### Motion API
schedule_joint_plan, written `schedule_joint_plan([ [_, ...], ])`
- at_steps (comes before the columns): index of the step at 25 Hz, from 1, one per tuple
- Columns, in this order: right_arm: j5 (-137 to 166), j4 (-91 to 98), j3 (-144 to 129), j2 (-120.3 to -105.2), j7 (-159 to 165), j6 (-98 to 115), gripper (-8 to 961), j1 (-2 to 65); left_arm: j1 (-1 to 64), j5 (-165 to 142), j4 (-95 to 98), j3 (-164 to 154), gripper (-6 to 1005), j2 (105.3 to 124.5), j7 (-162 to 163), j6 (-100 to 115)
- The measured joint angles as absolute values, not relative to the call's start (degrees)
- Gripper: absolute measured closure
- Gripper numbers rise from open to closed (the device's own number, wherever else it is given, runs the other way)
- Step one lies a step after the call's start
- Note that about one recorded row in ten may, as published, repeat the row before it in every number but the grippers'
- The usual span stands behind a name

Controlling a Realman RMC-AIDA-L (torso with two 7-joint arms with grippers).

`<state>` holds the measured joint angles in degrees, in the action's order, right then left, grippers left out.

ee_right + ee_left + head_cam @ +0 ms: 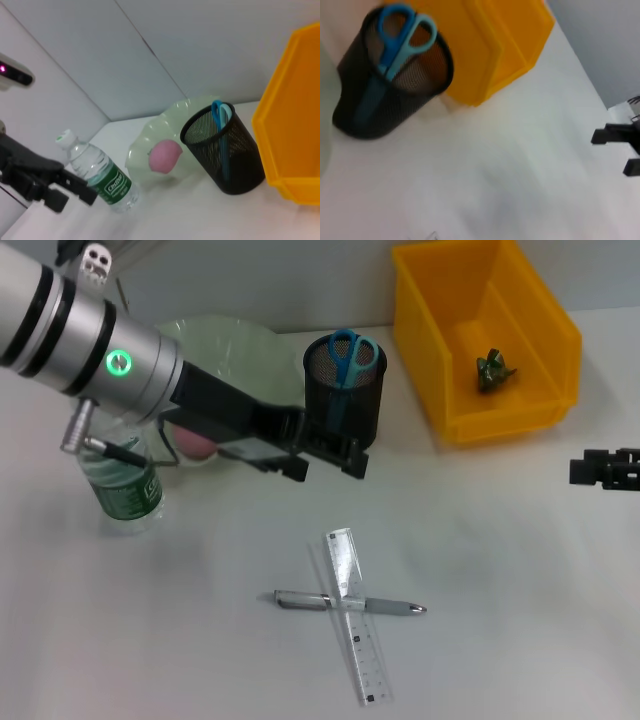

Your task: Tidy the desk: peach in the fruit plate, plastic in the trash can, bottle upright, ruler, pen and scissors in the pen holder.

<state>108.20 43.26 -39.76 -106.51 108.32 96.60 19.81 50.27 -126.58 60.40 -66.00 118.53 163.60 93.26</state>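
Observation:
The scissors (pixel 350 355) stand handles-up in the pen holder (pixel 345 400), also in the left wrist view as scissors (pixel 400 40) in the pen holder (pixel 390 95). My left gripper (pixel 327 468) hovers open and empty just in front of that cup. The clear ruler (pixel 355 615) lies across the pen (pixel 400 607) on the desk (pixel 500 590). Partly behind my left arm, the peach (pixel 165 155) rests in the fruit plate (pixel 145 145). The bottle (pixel 125 490) stands upright. The plastic (pixel 493 370) lies inside the trash can (pixel 520 410). My right gripper (pixel 580 471) waits open at the right edge.
The trash can stands close beside the pen holder at the back right. The left arm stretches over the plate and bottle. The ruler and pen lie in the open front middle of the desk, apart from everything else.

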Motion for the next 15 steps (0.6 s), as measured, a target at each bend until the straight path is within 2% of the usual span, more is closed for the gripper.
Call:
schedule_joint_plan([
  [6, 108.84, 43.43, -39.57, -106.52, 109.09, 99.26, 227, 19.69, 50.72, -126.70, 65.84, -63.91, 233, 118.11, 151.65, 93.80],
  [15, 112.38, 42.98, -38.75, -106.52, 114.76, 98.98, 227, 19.85, 53.44, -128.57, 69.44, -66.76, 236, 118.76, 104.36, 94.20],
])
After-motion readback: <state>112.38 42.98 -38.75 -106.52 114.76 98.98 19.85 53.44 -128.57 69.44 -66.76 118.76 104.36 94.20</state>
